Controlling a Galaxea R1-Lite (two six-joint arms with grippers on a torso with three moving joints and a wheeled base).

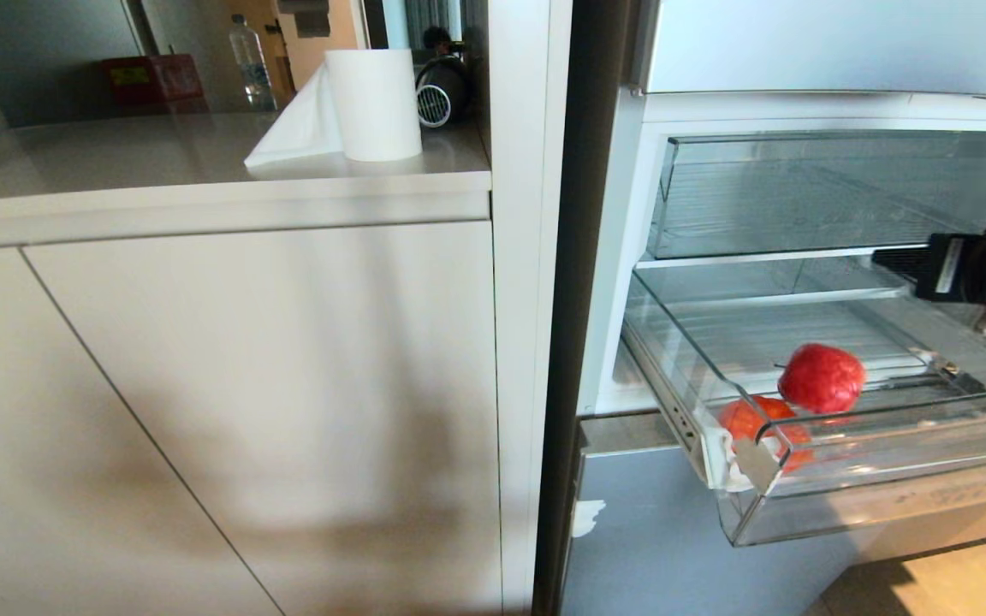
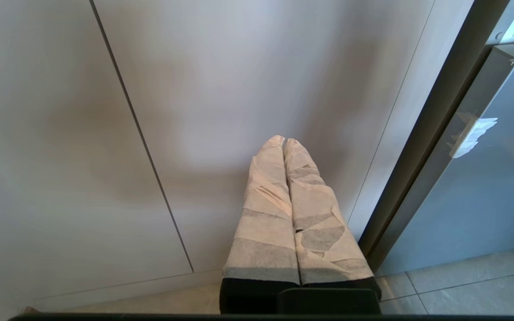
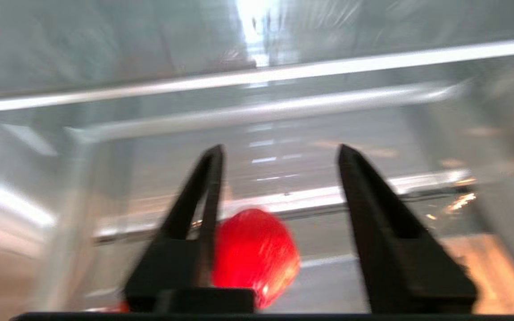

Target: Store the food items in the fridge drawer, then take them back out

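Observation:
The fridge drawer (image 1: 929, 425) stands pulled out, with whitish tape on its front left corner. A round glossy red food item (image 1: 822, 377) lies on its floor. A second red-orange piece (image 1: 745, 417) shows through the clear wall beside the taped corner. My right gripper (image 1: 887, 257) reaches in from the right, above the drawer and clear of the food. In the right wrist view this gripper (image 3: 279, 151) is open and the red item (image 3: 254, 256) lies below its fingers, not gripped. My left gripper (image 2: 283, 140) is shut and empty, parked low in front of a cabinet door.
An empty clear bin (image 1: 801, 197) sits on the shelf above the drawer. Left of the fridge is a counter with a paper towel roll (image 1: 373, 103) and a water bottle (image 1: 252, 64) over cabinet doors (image 1: 288, 385). A grey lower fridge door (image 1: 656, 530) is under the drawer.

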